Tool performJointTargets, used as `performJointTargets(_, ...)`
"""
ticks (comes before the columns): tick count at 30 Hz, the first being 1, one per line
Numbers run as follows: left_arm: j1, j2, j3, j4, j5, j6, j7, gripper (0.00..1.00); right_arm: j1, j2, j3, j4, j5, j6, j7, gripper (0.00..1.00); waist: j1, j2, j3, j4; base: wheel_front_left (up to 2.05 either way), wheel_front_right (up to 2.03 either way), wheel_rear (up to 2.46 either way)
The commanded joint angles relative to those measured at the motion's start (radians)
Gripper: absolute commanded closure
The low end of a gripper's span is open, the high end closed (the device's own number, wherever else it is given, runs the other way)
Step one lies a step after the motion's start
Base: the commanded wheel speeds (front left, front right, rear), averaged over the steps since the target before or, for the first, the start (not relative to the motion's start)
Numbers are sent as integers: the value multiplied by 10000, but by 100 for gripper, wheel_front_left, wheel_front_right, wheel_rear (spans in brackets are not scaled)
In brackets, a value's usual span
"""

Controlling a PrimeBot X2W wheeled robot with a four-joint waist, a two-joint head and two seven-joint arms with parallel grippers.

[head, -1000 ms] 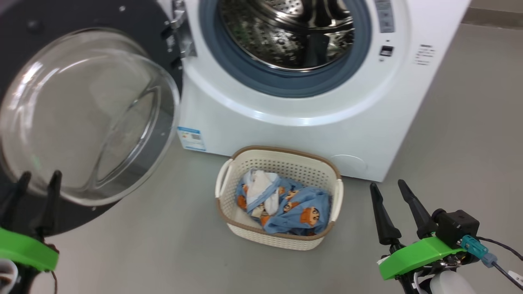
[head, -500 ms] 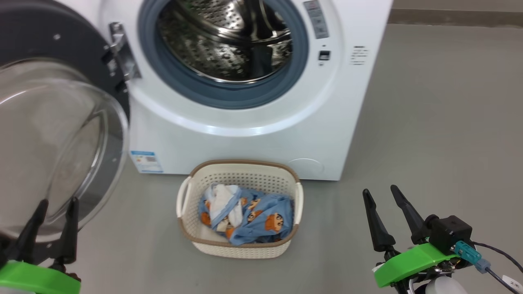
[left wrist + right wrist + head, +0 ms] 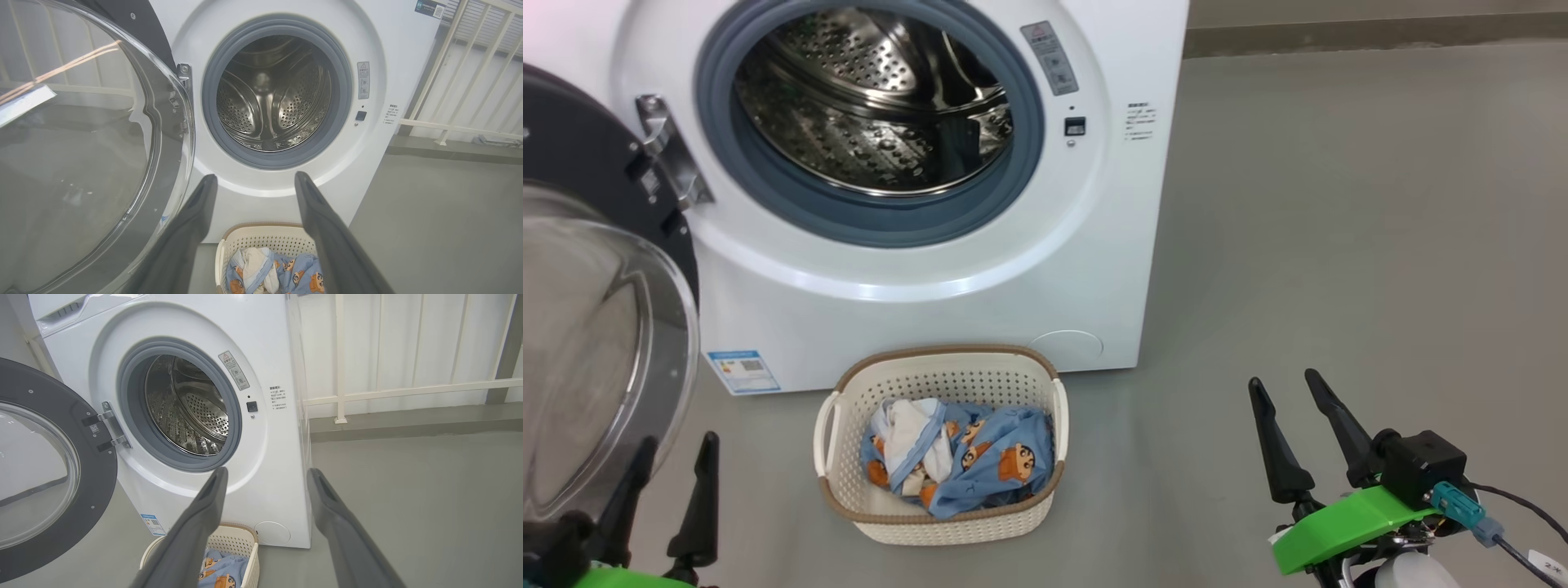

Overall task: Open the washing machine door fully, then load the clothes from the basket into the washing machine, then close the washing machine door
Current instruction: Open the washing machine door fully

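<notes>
The white washing machine (image 3: 915, 294) stands ahead with its steel drum (image 3: 874, 106) bare. Its door (image 3: 596, 343) hangs swung wide open at the left, glass bowl bulging toward me; the same door (image 3: 81, 155) spreads across the left of the left wrist view, and the right wrist view has the door (image 3: 45, 469) too. On the floor before the machine sits the cream basket (image 3: 943, 445) holding the light-blue and white clothes (image 3: 956, 457). My left gripper (image 3: 674, 449) is open at the lower left, just in front of the door glass. My right gripper (image 3: 1282, 388) is open, right of the basket.
Grey floor (image 3: 1339, 245) spreads to the right of the machine. A white railing (image 3: 408, 392) and a raised kerb (image 3: 408, 424) run behind it. A blue label sticker (image 3: 742, 371) sits low on the machine front.
The head camera has swung right: machine, door and basket shifted left in view. Both grippers stay open; the left one sits lower in the picture.
</notes>
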Motion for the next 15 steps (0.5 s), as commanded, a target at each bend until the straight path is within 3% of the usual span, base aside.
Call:
performJointTargets(1,-134,193,494,-333,220,39,-105,0,-136,-88,171,-300,-143,56,-122,0,0,0,-48,-170,0,0,0)
performJointTargets(15,5,-33,697,-441,469,-202,-105,0,-83,-127,-43,-450,-279,56,-122,0,0,0,69,-151,0,0,0)
